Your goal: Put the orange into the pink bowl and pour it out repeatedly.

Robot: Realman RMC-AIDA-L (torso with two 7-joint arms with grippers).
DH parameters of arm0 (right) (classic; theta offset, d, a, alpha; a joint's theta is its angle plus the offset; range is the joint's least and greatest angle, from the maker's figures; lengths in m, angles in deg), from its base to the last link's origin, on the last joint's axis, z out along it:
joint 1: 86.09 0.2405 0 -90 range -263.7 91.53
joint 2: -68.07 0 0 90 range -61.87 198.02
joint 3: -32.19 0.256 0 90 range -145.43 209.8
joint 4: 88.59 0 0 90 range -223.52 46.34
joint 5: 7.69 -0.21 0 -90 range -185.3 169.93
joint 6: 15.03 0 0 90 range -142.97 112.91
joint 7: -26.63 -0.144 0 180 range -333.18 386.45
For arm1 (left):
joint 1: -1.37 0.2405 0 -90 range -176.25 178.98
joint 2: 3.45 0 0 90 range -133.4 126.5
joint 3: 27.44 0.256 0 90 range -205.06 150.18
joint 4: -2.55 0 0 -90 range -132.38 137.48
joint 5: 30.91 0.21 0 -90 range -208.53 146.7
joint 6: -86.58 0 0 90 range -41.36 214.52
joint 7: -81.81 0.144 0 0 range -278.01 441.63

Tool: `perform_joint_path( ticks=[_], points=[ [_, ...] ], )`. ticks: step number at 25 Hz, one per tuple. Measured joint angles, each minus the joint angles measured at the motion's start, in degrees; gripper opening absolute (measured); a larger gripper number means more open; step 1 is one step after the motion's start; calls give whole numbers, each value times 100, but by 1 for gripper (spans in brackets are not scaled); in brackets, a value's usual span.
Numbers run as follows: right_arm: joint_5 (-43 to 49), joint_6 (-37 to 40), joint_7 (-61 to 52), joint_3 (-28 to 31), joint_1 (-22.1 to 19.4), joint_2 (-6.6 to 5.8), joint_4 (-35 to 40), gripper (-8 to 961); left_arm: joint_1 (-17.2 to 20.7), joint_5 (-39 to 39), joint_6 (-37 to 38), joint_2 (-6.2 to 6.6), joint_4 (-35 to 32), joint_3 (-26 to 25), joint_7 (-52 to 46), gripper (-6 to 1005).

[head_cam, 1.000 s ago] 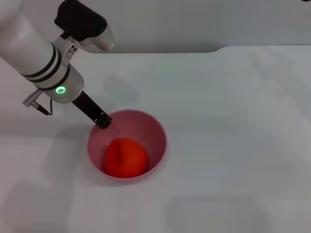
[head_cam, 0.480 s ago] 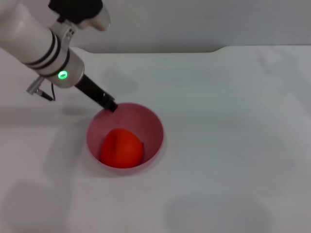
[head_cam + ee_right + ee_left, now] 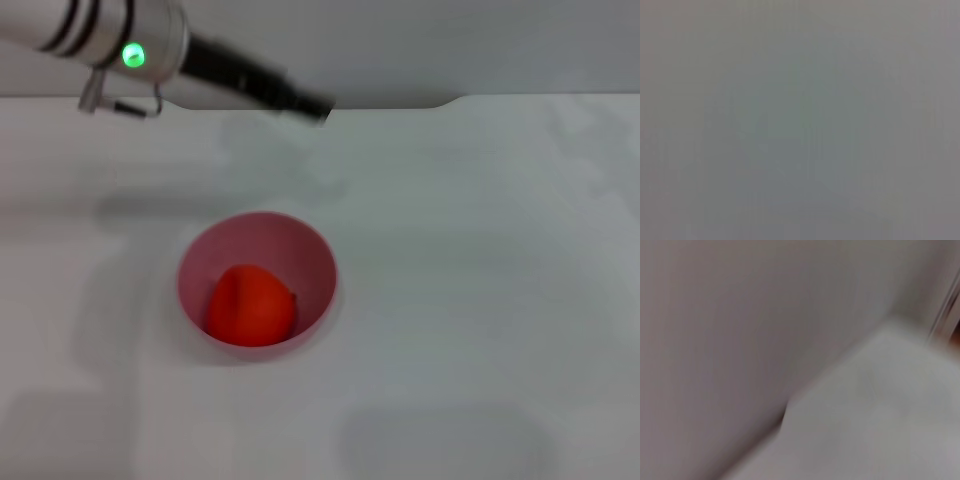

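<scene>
A bare test bench in what looks like a robot lab rather than a home: a plain white worktop [image 3: 480,300] with a notched far edge stands against a blank grey wall [image 3: 450,45], and a white robot arm [image 3: 110,40] with a green status light reaches over it.

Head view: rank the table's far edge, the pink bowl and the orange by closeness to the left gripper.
From the left gripper:
1. Table's far edge, right beside it.
2. Pink bowl, lower, at table centre.
3. Orange, inside the bowl toward its near-left wall.
</scene>
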State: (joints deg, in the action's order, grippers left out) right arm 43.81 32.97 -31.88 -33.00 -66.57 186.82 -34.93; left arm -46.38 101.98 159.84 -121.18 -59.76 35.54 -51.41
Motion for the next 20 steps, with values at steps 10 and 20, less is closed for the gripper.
perform_joint_path(
  ticks=[10, 20],
  points=[
    [-9, 64, 12, 117, 52, 11, -126, 453, 1102, -6185, -1381, -48, 1700, -511, 5464, 836],
    [-1614, 292, 1649, 650, 146, 14, -1006, 453, 1958, -10357, -1753, -78, 3215, -477, 9931, 829]
  ],
)
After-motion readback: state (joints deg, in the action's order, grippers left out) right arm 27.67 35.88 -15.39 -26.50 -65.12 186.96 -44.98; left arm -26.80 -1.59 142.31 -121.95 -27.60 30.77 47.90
